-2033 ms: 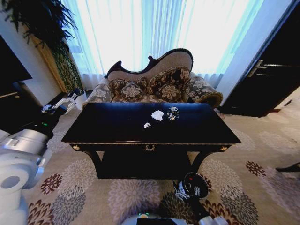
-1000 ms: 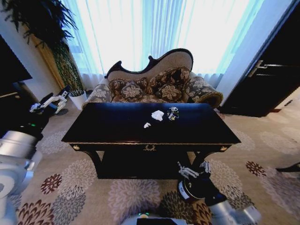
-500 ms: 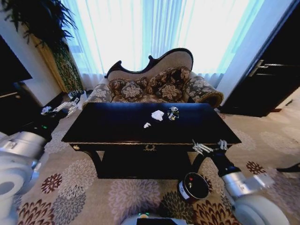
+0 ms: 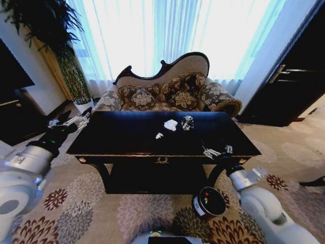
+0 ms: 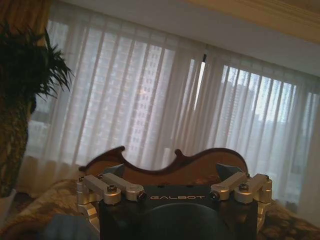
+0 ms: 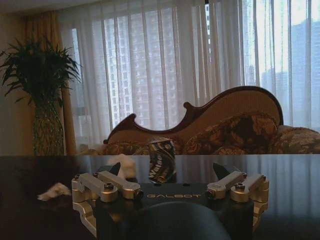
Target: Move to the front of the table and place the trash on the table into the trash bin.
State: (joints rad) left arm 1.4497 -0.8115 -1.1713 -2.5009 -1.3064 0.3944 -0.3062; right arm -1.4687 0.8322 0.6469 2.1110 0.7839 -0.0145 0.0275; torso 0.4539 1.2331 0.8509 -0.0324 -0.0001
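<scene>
While the table (image 4: 127,137) is being faced squarely from its front edge, the right gripper (image 4: 217,151) is being held just above the front right part of the tabletop, its fingers spread apart and nothing between them. The left gripper (image 4: 70,121) is being held out beside the table's left rear corner, off the tabletop, with its fingers likewise parted and empty.

The trash is being left untouched toward the rear edge, a little right of centre: a larger crumpled white paper (image 4: 170,124), a crushed dark printed can (image 4: 187,122) just beside it on its right, and a small white scrap (image 4: 159,135) nearer the front edge. From the right wrist camera, the can is being seen straight beyond the parted fingers, with the small scrap (image 6: 55,191) well off to one side.

On the floral carpet, just in front of the table's front right leg, the trash bin (image 4: 209,203) is being seen standing upright, its white label facing the robot.
</scene>
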